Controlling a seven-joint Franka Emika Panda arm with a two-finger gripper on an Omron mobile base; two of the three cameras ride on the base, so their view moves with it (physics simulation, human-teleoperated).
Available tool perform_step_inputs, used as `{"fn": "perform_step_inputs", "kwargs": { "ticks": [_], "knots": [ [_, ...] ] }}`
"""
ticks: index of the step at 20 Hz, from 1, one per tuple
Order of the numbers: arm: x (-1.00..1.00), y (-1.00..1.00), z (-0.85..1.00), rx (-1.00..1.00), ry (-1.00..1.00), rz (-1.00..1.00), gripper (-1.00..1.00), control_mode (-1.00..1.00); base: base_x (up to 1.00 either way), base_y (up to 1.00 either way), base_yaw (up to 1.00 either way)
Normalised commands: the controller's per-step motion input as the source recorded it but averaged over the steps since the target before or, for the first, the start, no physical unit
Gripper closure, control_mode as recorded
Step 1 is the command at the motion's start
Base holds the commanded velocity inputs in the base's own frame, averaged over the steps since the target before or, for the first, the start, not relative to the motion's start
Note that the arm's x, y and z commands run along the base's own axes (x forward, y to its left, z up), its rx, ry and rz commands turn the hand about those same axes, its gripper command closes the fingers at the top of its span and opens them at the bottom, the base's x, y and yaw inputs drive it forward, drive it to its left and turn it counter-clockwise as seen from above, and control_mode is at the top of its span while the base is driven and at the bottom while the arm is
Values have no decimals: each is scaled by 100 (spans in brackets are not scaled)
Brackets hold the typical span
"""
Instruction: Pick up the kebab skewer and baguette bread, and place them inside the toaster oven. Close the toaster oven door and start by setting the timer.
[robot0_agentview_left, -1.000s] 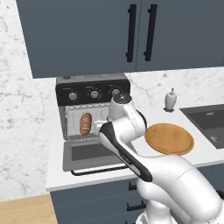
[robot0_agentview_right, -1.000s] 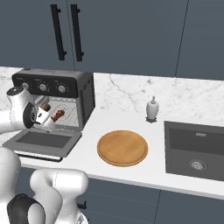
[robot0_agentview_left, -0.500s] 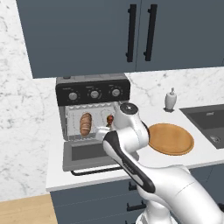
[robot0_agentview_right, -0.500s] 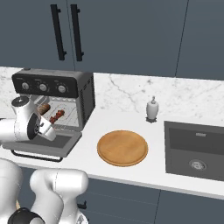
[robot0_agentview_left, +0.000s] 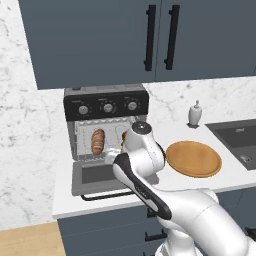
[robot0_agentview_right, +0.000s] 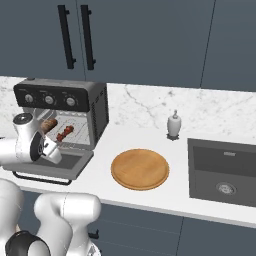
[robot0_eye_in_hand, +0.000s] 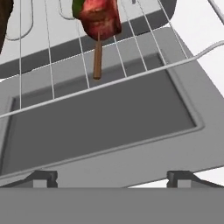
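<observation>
Hand (robot0_eye_in_hand: 111, 180) open and empty over the lowered toaster oven door (robot0_eye_in_hand: 105, 118), kebab skewer (robot0_eye_in_hand: 98, 26) on wire rack (robot0_eye_in_hand: 52, 83) just ahead.

In the left base view the arm's white wrist covers the right half of the toaster oven (robot0_agentview_left: 105, 127) opening, hiding most of the kebab skewer (robot0_eye_in_hand: 98, 26) there. The hand view's top edge cuts off the skewer's upper chunks. The end effector's fingertips (robot0_eye_in_hand: 41, 178) barely clear the bottom band, so their spacing is unclear.
</observation>
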Motion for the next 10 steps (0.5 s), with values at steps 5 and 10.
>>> {"fn": "perform_step_inputs", "kwargs": {
  "ticks": [5,10],
  "knots": [
    [4,2,-22,0,10,0,-100,-100,0,0,0],
    [28,0,-26,-1,2,0,-100,-100,0,0,0]
  ]
}}
